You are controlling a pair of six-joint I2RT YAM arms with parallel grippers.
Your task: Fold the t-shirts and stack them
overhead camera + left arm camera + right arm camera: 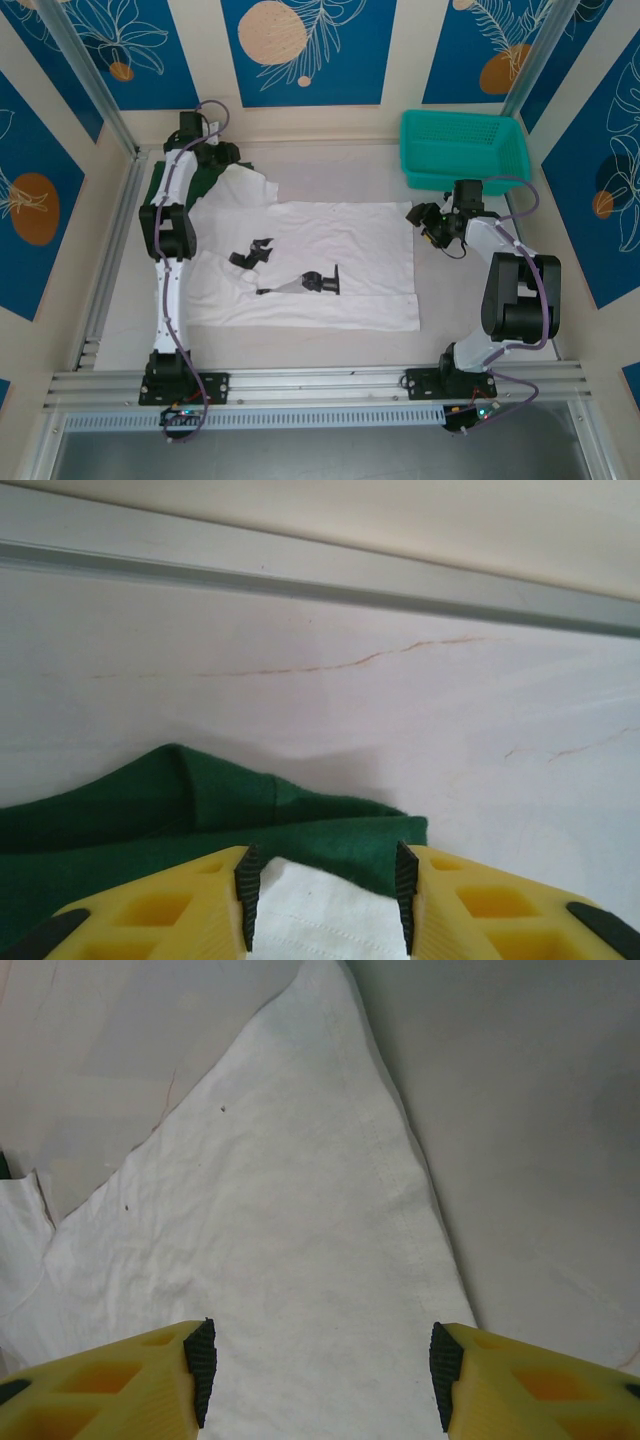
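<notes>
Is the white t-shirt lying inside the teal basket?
No, the white t-shirt lies spread on the table, apart from the teal basket at the far right corner.

Table [300, 345] free in front of white shirt [330, 240]; basket [412, 150] (far right corner) blocks there.

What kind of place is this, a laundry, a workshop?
Probably a robot test booth, not a laundry: a left arm and right arm bolted to an aluminium rail, decorated wall panels boxing in a small table with a white t-shirt spread out.
</notes>
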